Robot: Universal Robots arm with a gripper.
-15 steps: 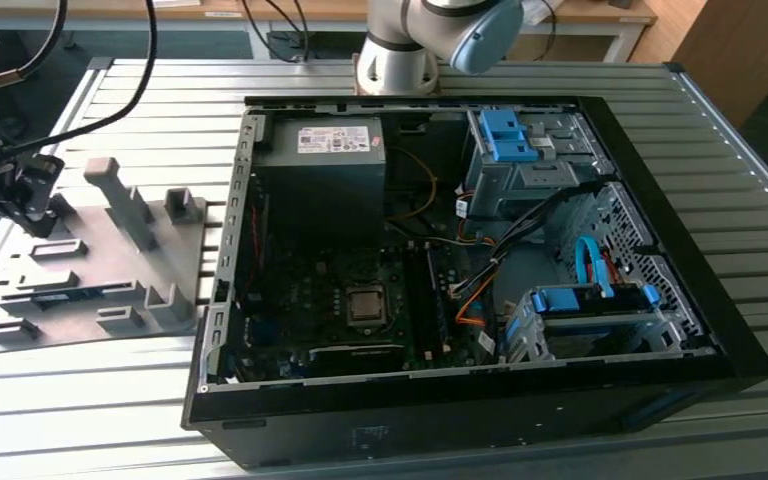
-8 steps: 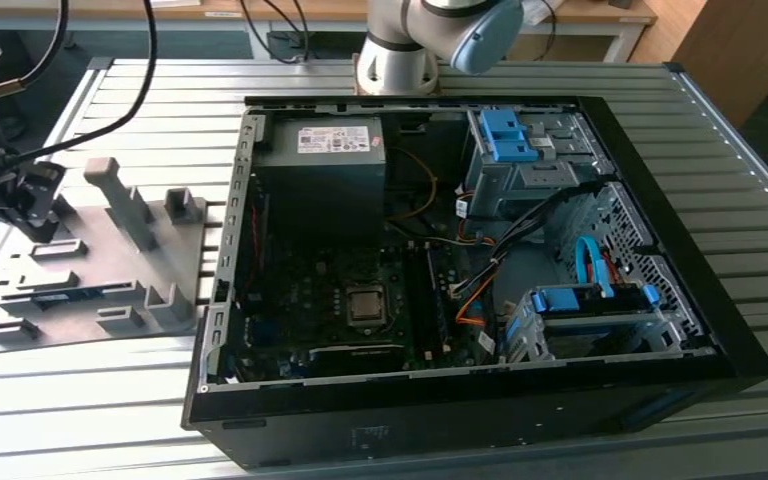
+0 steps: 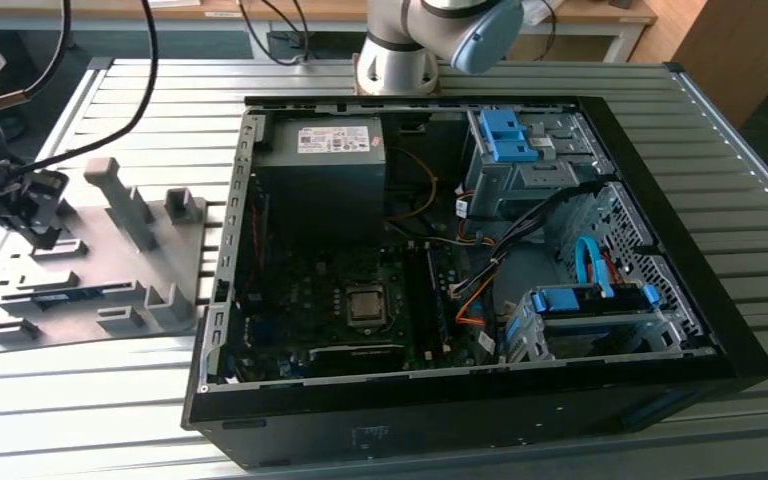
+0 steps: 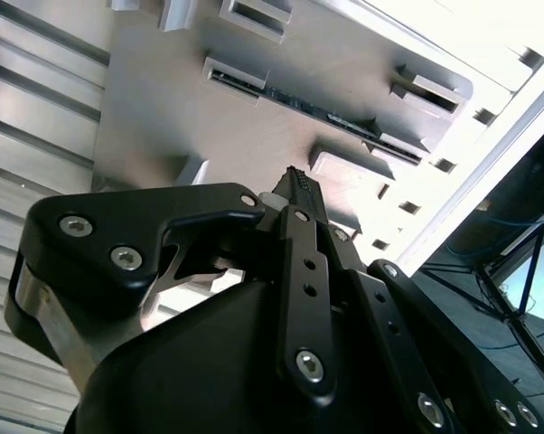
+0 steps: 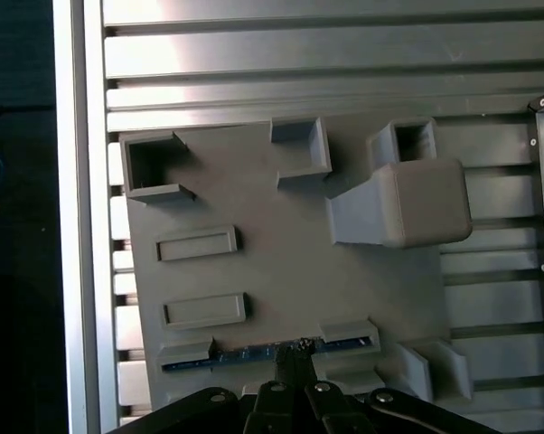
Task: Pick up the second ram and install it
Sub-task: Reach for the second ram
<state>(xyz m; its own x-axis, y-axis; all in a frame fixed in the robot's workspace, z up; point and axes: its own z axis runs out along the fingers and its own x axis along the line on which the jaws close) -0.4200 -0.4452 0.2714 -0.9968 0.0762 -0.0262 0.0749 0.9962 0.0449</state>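
Observation:
The second ram (image 5: 254, 354) is a thin blue-green stick lying on edge between two holders of the grey moulded tray (image 5: 281, 262). It also shows as a dark strip (image 4: 319, 110) in the second wrist view and as a blue line (image 3: 71, 294) in the exterior view. My gripper (image 5: 295, 347) hovers above the middle of the stick, apart from it, with its black fingertips (image 4: 301, 183) pressed together and nothing between them. In the exterior view the gripper (image 3: 35, 228) hangs over the tray's left part.
An open computer case (image 3: 598, 130) lies to the exterior view's right of the tray, with the motherboard (image 3: 317, 300), black slot rails (image 3: 432, 300), power supply (image 3: 320, 150) and blue drive bays (image 3: 507, 135). A tall grey post rises from the tray. The slatted metal table (image 3: 77, 420) carries everything.

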